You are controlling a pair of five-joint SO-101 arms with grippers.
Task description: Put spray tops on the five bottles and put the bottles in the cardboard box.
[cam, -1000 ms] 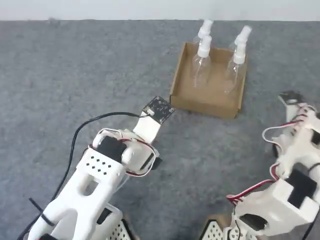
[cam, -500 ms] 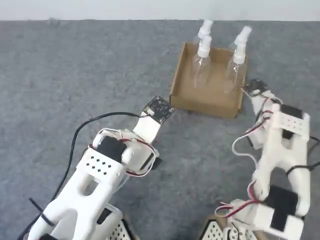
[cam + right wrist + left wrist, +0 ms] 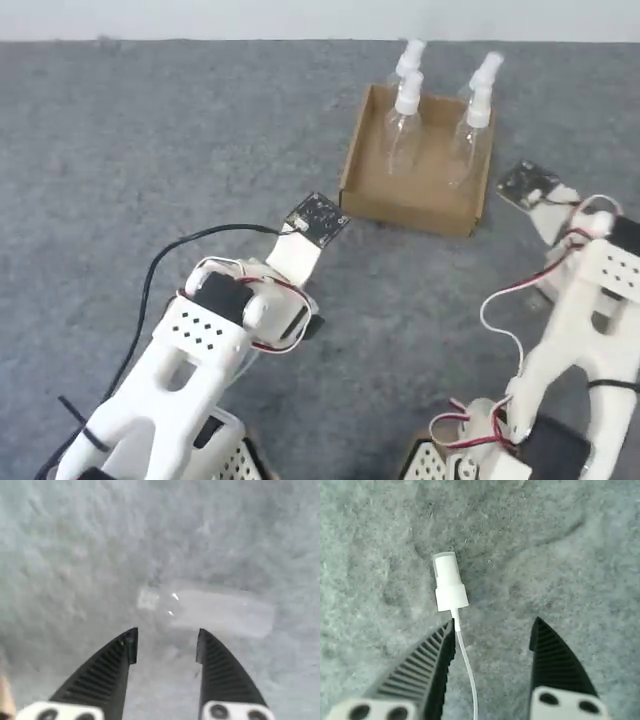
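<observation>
No print can be read on the bottles (image 3: pixel 404 135) or the cardboard box (image 3: pixel 400 210); no numbers; no signs.

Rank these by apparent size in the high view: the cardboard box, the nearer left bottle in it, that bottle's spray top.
Largest: cardboard box.
Then the nearer left bottle.
Smallest: its spray top.
None look close enough to tie.

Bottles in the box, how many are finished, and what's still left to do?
Four bottles with spray tops already stand in the cardboard box. Nothing is held right now: the left gripper hangs open over the last spray top lying on the carpet, and the right gripper hangs open over the fifth bottle, lying down with no top. Left: join those two and box that bottle.
</observation>
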